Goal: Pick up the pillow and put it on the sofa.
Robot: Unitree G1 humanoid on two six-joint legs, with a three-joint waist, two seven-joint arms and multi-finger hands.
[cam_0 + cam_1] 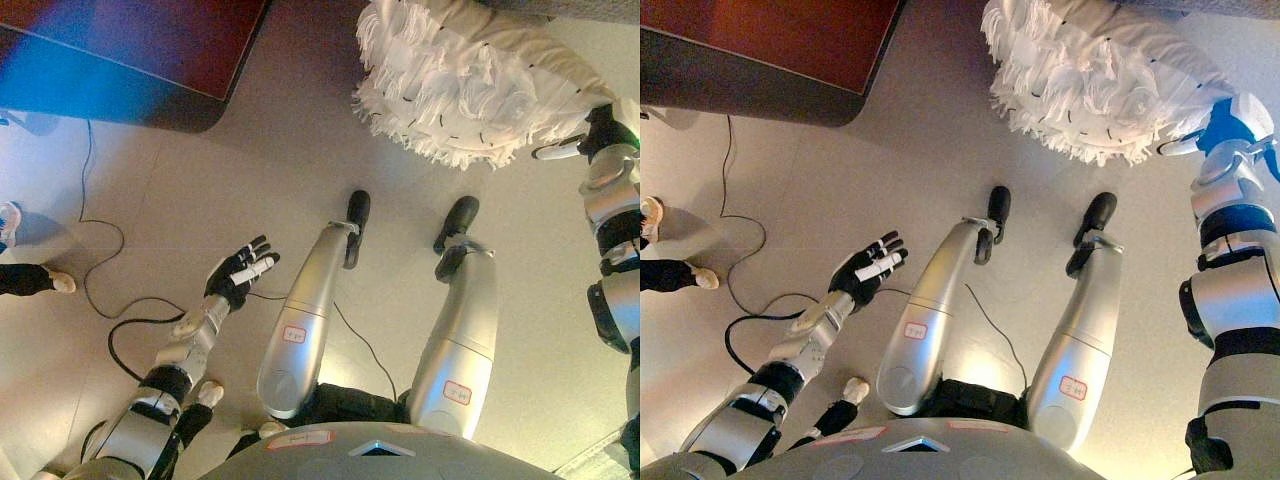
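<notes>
The fluffy white pillow (470, 85) is at top right beside the right hand (590, 135), fingers mostly hidden, grip unclear; likely soft, light, best gripped at its edge; left hand (238, 273) is spread open.

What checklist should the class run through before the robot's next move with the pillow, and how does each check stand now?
1. Pillow off the floor: cannot tell, it is at the upper right of the view.
2. Right hand gripping the pillow: cannot tell, most of its fingers are hidden at the pillow's edge.
3. Left hand free to help: ok, open and empty, apart from the pillow.
4. Sofa as target in view: cannot tell, only a grey strip shows behind the pillow.
5. Dark table out of the pillow's way: ok, it stands off to the left.
6. Person nearby: not ok, a shoe shows at the left edge.
</notes>
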